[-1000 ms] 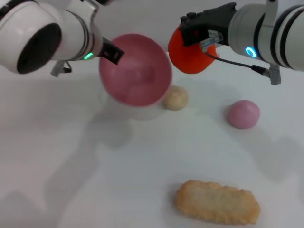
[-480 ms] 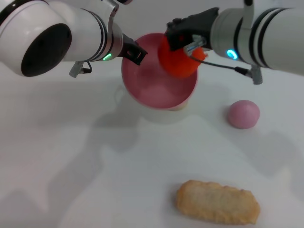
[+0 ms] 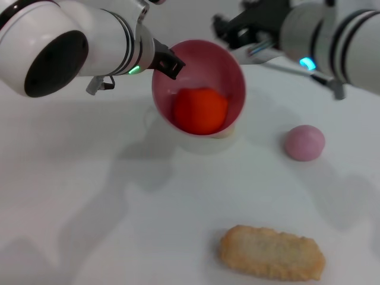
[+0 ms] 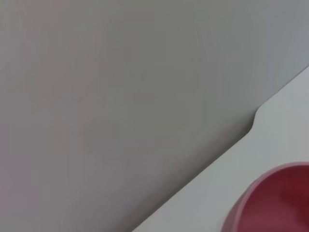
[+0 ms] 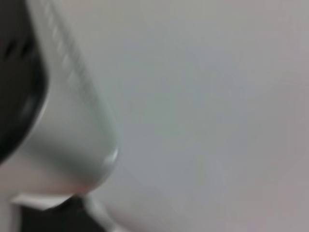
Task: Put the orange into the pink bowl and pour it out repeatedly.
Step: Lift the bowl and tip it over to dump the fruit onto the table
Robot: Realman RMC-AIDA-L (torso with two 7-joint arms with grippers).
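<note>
Orange (image 3: 200, 111) inside pink bowl (image 3: 228, 65); left gripper (image 3: 167, 61) pinches bowl rim, holding it tilted. Right gripper (image 3: 228, 29) above-right; fingers: cannot tell.

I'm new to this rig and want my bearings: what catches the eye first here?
The orange sits inside the pink bowl, which the left claw holds tilted by its rim above the table. The right claw hangs empty just beyond the bowl. Nearer the camera lie a pink ball and an oblong biscuit.
</note>
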